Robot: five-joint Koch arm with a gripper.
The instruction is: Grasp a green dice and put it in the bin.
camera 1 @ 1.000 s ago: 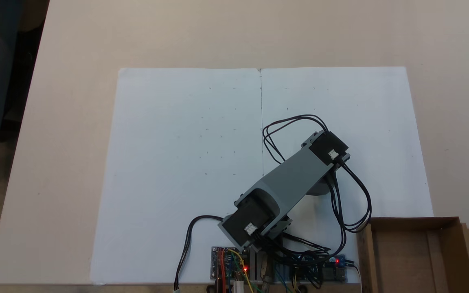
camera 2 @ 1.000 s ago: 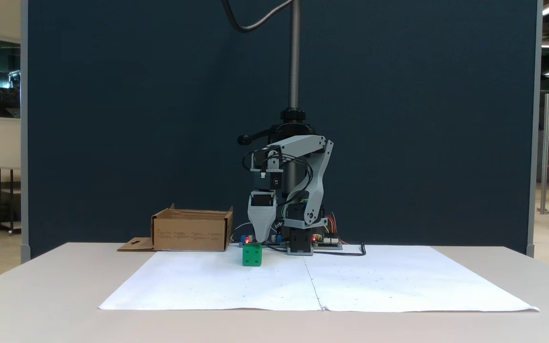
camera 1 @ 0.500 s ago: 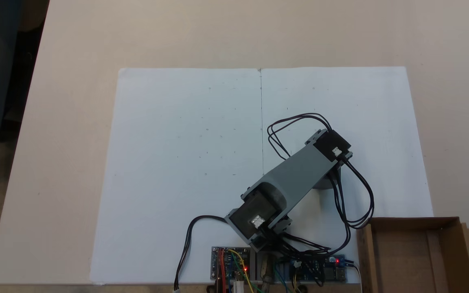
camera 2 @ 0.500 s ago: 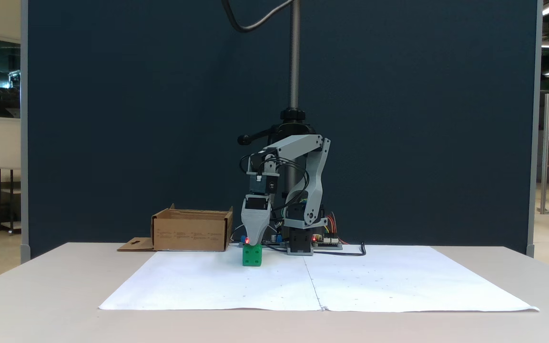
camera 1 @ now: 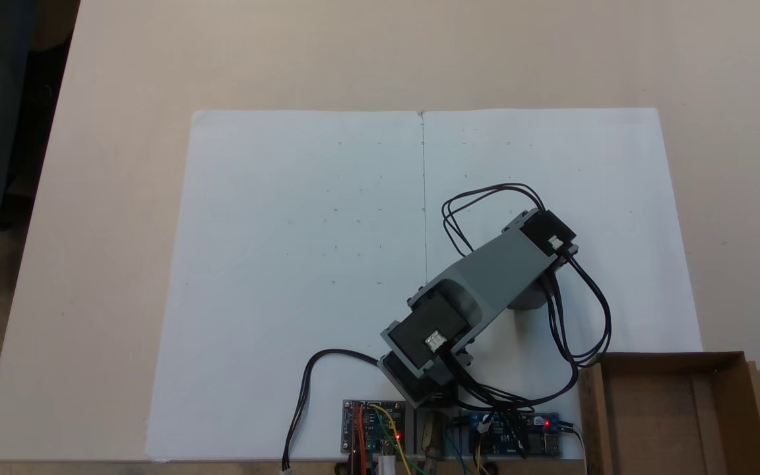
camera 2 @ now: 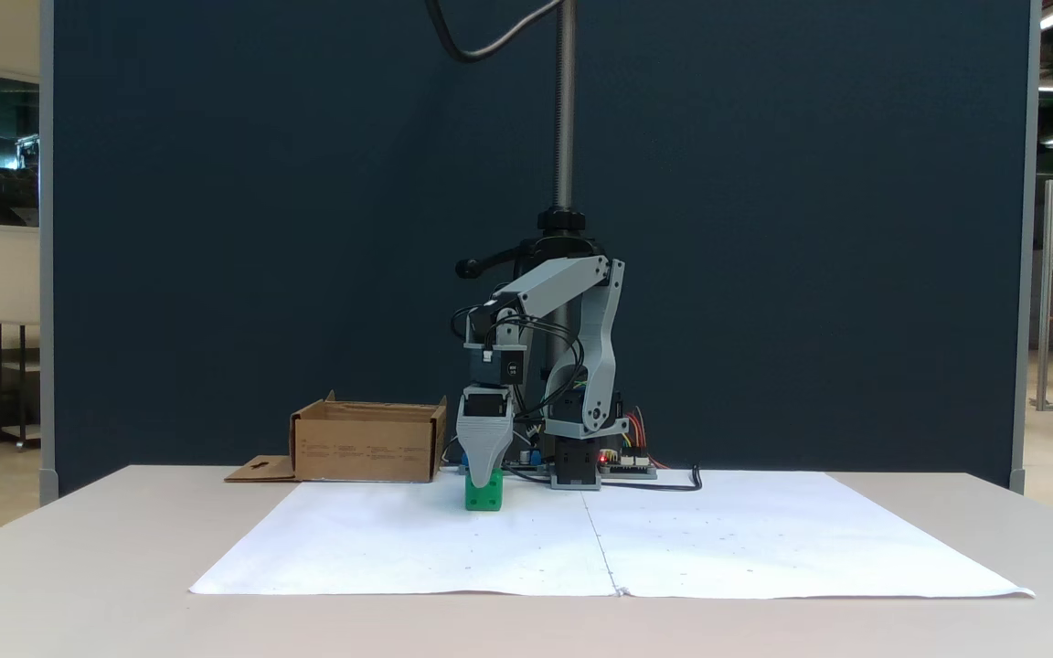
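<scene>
Centre frame, on white paper point(camera 2: 398, 548): green dice point(camera 2: 484, 494)
My gripper point(camera 2: 483, 482): lowered onto dice since earlier; grip state unreadable
Left of dice: bin point(camera 2: 366, 443)

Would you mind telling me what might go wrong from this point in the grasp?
The gripper overlaps the top of the green dice on the white paper; its jaw stance is hidden, so a tip may land on top instead of straddling it. The cardboard box sits aside, so a weak grip could drop the dice.

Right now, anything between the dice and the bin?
Nothing visible. In the side fixed view the dice sits on the paper under the gripper, and the stretch to the bin is bare.
</scene>
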